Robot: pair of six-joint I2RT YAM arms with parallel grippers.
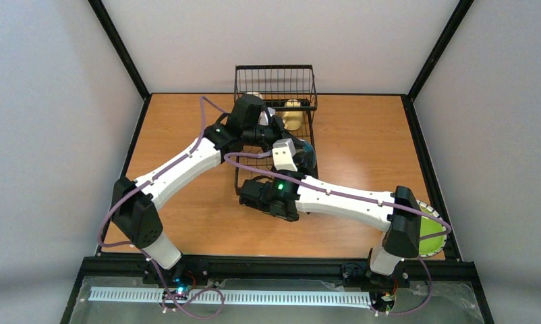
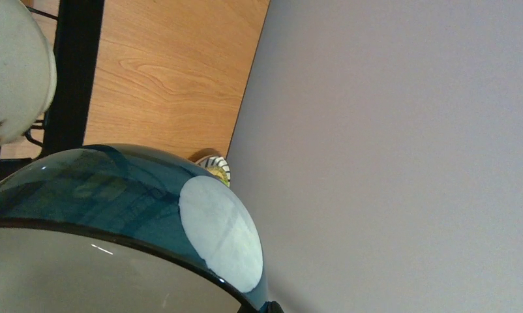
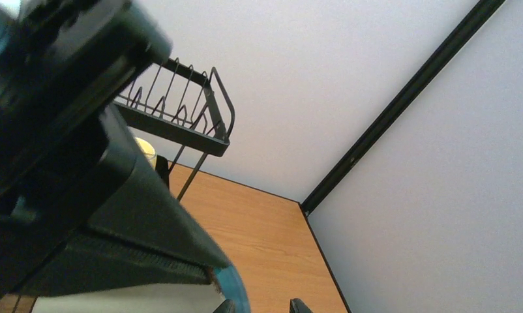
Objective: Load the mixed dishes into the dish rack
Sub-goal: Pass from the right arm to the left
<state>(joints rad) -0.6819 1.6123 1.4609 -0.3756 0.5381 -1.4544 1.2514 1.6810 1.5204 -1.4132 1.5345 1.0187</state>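
The teal-and-white bowl (image 2: 115, 195) fills the lower left of the left wrist view, tipped on edge. My left gripper (image 2: 270, 308) is shut on its rim, above the black wire dish rack (image 1: 274, 75). From the top, both grippers meet over the rack's tray, left gripper (image 1: 279, 135) and right gripper (image 1: 298, 160), with a sliver of the bowl (image 1: 309, 150) beside them. My right gripper (image 3: 262, 305) is open, the bowl's teal rim (image 3: 238, 287) right beside its left fingertip. A cream-yellow mug (image 1: 293, 116) stands on the rack's lower tray.
The lime-green plate (image 1: 430, 233) lies at the table's right near corner, partly under the right arm, and its striped rim (image 2: 214, 165) peeks past the bowl. The rack's tall basket (image 3: 180, 117) and grey walls enclose the far side. Bare wood (image 1: 362, 148) lies right of the rack.
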